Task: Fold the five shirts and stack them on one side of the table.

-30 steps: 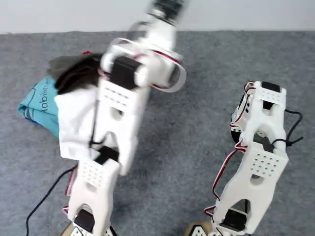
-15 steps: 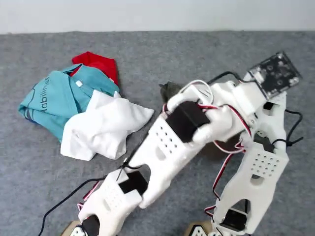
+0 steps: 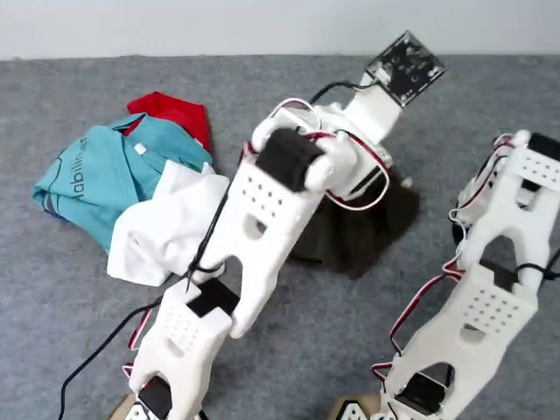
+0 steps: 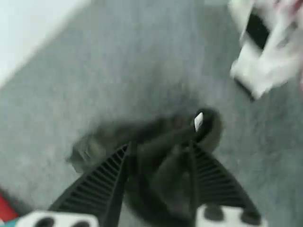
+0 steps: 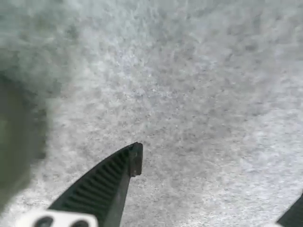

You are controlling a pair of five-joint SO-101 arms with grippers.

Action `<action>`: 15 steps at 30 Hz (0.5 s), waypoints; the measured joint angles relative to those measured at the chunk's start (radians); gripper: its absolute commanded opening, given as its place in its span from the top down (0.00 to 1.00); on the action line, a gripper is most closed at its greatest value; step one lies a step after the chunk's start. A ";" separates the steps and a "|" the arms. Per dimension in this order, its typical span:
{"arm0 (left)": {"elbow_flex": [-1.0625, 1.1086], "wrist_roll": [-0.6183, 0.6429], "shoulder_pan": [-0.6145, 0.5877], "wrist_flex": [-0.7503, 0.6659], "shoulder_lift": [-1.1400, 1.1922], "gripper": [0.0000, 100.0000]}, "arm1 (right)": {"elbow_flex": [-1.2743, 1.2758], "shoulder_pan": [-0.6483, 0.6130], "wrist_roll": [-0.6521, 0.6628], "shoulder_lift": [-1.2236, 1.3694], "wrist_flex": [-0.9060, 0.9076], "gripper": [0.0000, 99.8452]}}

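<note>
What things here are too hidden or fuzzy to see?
- High view: the left arm covers much of the dark shirt, hiding its shape.
- High view: the red shirt is partly covered by the teal shirt.
- Left wrist view: blur hides the folds of the dark shirt below the left gripper.
- Right wrist view: a dark smudge at the edge is too blurred to name.

Desk: mottled grey, felt-like. At far left a teal shirt with dark lettering is noted, a plain red shirt beyond it, and a plain white shirt nearer. Centre: a dark shirt, near-black with an olive cast. Left arm and right arm are recorded as white, with black motors and red-and-white wiring. Left tool and right tool: black, ribbed.
</note>
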 measured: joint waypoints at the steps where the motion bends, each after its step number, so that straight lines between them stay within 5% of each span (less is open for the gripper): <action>1: 0.044 0.000 0.000 0.000 0.000 0.80 | 0.000 0.000 0.002 -0.015 0.000 0.50; 7: 0.242 -0.044 -0.054 0.000 0.000 0.80 | 0.060 0.000 0.011 -0.072 0.002 0.50; 15: 0.532 -0.051 -0.365 -0.032 0.000 0.81 | 0.103 0.000 0.011 -0.072 0.002 0.50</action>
